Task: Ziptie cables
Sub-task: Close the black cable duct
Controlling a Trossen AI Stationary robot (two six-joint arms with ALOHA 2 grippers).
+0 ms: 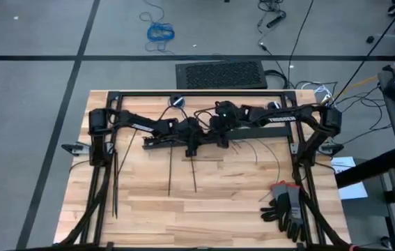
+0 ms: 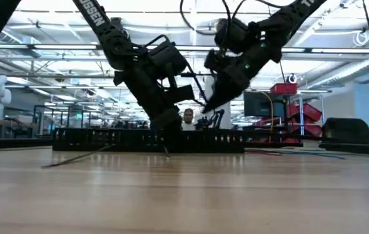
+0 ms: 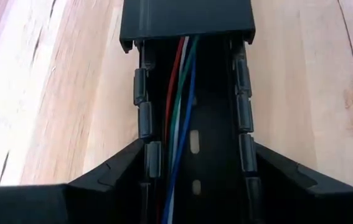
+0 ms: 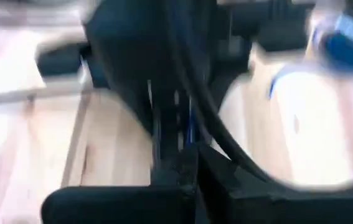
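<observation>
Jaws of the left gripper (image 3: 192,199) are spread, one on each side of the slotted black bar (image 3: 195,130), with the cables (image 3: 179,112) running down the channel between them, probably to steady the bar. From above, both grippers meet over that bar (image 1: 157,143) at the far middle of the tabletop (image 1: 204,209); the right gripper (image 1: 219,136) hangs just right of the left one (image 1: 191,143). Several zipties (image 1: 170,173) lie loose nearer the front, none yet fitted, and a pair of gloves (image 1: 285,206) sits near right. At table height, only the left arm comes down onto the bar (image 2: 106,138). The right wrist view is smeared; whether those jaws are spread I cannot tell.
</observation>
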